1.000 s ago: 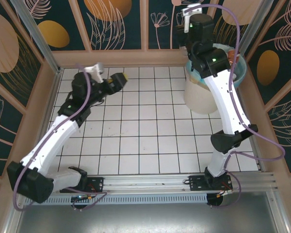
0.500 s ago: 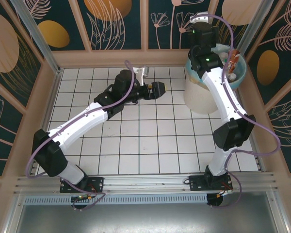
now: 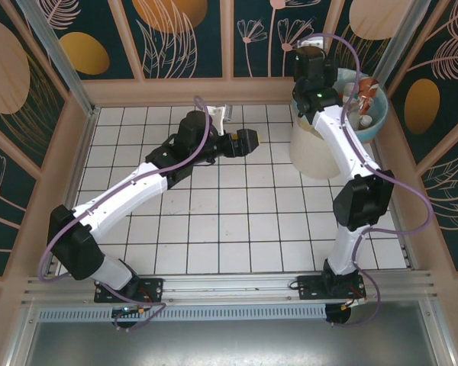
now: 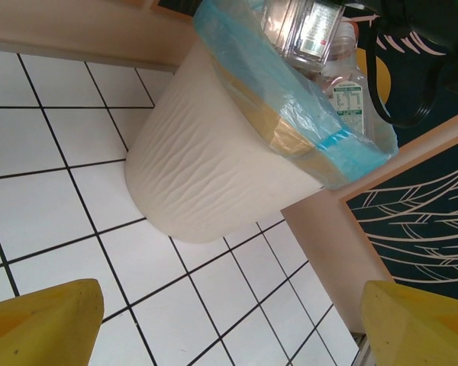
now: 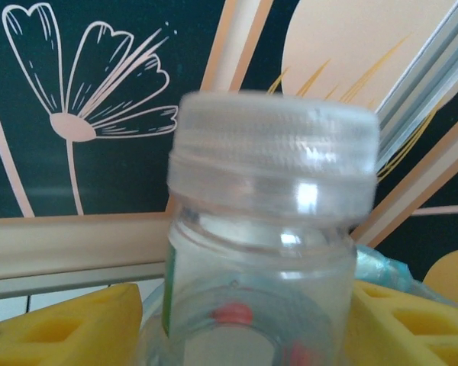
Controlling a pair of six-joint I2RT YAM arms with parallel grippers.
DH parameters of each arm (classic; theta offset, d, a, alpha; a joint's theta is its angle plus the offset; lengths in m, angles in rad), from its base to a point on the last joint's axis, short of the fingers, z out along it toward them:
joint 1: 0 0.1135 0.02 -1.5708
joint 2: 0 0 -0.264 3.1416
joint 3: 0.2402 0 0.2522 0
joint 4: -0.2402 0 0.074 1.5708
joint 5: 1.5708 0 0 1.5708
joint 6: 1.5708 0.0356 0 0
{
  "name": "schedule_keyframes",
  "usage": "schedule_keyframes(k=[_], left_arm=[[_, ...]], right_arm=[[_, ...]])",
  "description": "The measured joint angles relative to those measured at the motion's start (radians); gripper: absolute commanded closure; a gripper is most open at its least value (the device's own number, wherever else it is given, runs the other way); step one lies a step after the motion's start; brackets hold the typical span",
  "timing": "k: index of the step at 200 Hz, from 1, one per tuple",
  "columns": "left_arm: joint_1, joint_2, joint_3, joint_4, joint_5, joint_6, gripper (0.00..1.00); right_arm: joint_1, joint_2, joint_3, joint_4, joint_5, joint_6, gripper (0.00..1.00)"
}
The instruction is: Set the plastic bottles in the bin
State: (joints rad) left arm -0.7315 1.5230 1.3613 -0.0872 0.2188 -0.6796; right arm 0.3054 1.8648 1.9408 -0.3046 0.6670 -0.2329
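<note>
The white tiled table [image 3: 214, 229] spreads out in front and to the left of the bin [image 3: 317, 152], a round cream-white bucket standing upright on the tiles, close to the wooden rail [image 4: 84, 38] behind it. A light blue bag [image 4: 290, 99] lines the bin and folds over its rim. The right arm [image 3: 343, 145] passes over the bin's near side, its wrist above the bin's left rim. The left arm [image 3: 137, 187] stretches toward the bin from the left and ends short of it. The left gripper [image 3: 253, 142] points at the bin's side, near it but not touching. In the left wrist view its 2 yellow fingers [image 4: 42, 328] stand wide apart with nothing gripped, only bare tile and the bin's wall between them. The right gripper [image 5: 248, 328] is opening around 1 clear bottle [image 5: 267, 229] with a pale ribbed cap, a yellow finger on each side of it. The bag's edge shows just behind it to the right, which puts this bottle beside the bin's rim. Inside the bin lie other plastic bottles [image 3: 364, 97]: at least 2 show at the rim, 1 with a red-orange label, and a white cap [image 3: 364, 120] sits nearer the bin's front
</note>
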Motion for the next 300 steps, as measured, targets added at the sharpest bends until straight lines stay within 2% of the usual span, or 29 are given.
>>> schedule_keyframes(k=[31, 76, 100, 121, 147, 177, 201, 212, 252, 300], left_arm=[[0.000, -0.006, -0.008, 0.001, 0.000, 0.000, 0.12], [0.000, -0.037, -0.037, 0.001, 0.000, 0.000, 0.12], [0.000, -0.053, -0.051, 0.001, -0.001, 0.000, 0.12], [0.000, -0.063, -0.060, 0.001, -0.004, -0.001, 0.12], [0.000, -0.079, -0.066, 0.001, -0.013, -0.001, 0.12], [0.000, -0.101, -0.069, 0.001, -0.022, 0.000, 0.12], [0.000, -0.121, -0.086, 0.001, -0.031, 0.000, 0.11], [0.000, -0.126, -0.095, 0.002, -0.037, 0.000, 0.11], [0.000, -0.127, -0.117, 0.002, -0.038, 0.000, 0.11], [0.000, -0.127, -0.143, 0.009, -0.041, 0.000, 0.11]], right_arm=[[-0.004, -0.036, -0.065, -0.048, -0.002, 0.060, 0.29], [-0.053, -0.122, -0.184, -0.082, -0.085, 0.184, 0.38], [-0.105, -0.171, -0.203, -0.105, -0.147, 0.254, 0.21], [-0.148, -0.191, -0.199, -0.125, -0.186, 0.298, 0.19], [-0.153, -0.187, -0.135, -0.177, -0.232, 0.323, 0.19], [-0.146, -0.180, -0.012, -0.195, -0.258, 0.340, 0.25], [-0.144, -0.177, 0.033, -0.194, -0.273, 0.344, 0.26], [-0.144, -0.167, 0.040, -0.195, -0.276, 0.346, 0.33], [-0.140, -0.129, -0.029, -0.201, -0.311, 0.354, 0.52], [-0.141, -0.118, -0.092, -0.160, -0.317, 0.362, 0.55]])
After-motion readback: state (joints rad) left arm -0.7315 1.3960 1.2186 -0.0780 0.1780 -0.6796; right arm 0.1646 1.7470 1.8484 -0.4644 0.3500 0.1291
